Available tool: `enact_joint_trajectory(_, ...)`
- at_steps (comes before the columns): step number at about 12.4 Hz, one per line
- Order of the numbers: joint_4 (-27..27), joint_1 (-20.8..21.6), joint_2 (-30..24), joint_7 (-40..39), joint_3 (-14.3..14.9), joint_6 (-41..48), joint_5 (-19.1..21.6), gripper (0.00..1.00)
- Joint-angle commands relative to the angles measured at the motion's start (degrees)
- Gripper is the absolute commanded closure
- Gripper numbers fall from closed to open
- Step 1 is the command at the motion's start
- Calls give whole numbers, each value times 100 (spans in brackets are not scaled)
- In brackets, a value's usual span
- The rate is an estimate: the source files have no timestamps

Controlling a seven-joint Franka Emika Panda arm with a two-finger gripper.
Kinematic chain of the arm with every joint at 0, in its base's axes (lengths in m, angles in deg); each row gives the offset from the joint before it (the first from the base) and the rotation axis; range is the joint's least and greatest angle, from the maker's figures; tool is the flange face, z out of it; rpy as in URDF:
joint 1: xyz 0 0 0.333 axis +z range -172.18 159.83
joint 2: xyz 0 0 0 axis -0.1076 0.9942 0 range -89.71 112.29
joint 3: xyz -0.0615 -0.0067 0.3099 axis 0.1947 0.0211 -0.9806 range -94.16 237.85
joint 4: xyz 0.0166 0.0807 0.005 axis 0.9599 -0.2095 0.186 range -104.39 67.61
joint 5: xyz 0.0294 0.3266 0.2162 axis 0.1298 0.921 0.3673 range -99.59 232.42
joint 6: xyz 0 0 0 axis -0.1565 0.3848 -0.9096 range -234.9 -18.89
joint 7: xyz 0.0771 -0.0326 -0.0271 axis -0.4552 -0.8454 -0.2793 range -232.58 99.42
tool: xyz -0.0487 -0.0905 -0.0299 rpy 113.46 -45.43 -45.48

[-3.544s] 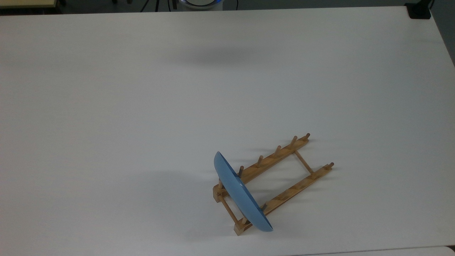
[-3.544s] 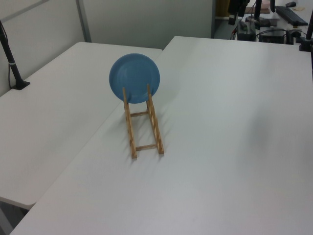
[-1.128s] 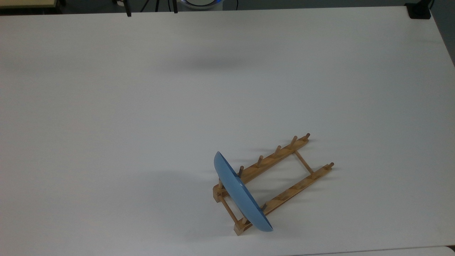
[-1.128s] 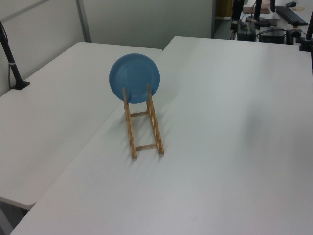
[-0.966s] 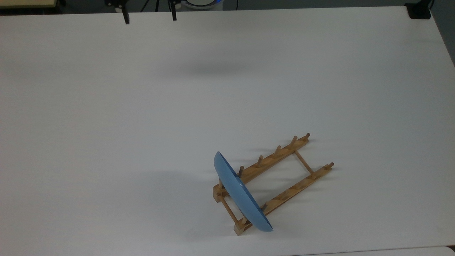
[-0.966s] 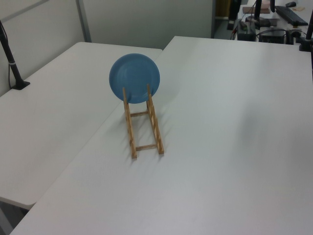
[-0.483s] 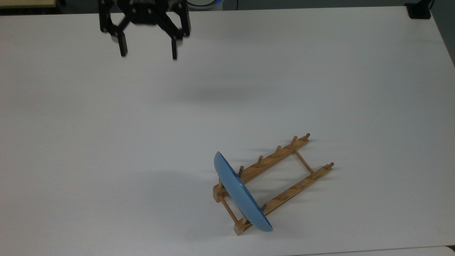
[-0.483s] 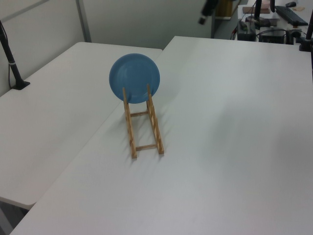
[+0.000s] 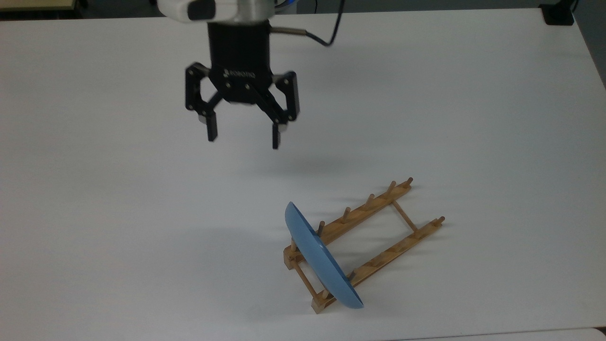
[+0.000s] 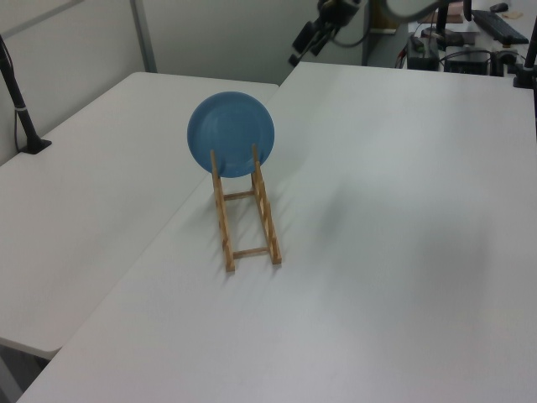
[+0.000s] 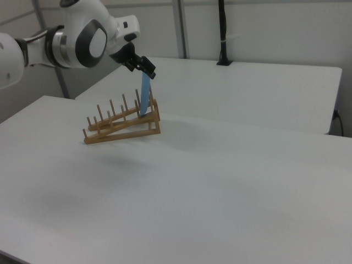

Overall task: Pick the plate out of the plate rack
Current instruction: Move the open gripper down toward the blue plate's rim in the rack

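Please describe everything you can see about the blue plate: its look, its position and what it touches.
The plate is round, shallow and light blue, with a smooth, glossy surface and a raised rim. It stands on edge, nearly upright with a slight lean, in the end slot of the wooden plate rack, held between the rack's pegs. The rack lies on the white table. The gripper hangs open above the table, apart from the plate.

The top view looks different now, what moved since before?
The pincer came in from the top view's upper edge, open and holding nothing, moving toward the plate. The plate has stayed standing in the plate rack, untouched.
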Motion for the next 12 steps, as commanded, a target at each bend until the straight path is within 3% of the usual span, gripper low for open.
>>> enact_joint_trajectory(1, 133, 188, 356, 1041, 47, -861, -669, 0)
enact_joint_trajectory(2, 264, 284, 540, 1444, 47, -1072, -1124, 3)
enact_joint_trajectory(7, 932, 469, 1234, 2686, 65, -1347, -2611, 3)
enact_joint_trajectory(9, 1204, 531, 1524, 2915, 73, -1356, -2963, 3)
enact_joint_trajectory(12, 1434, 566, 1772, 2934, 74, -1356, -3071, 3)
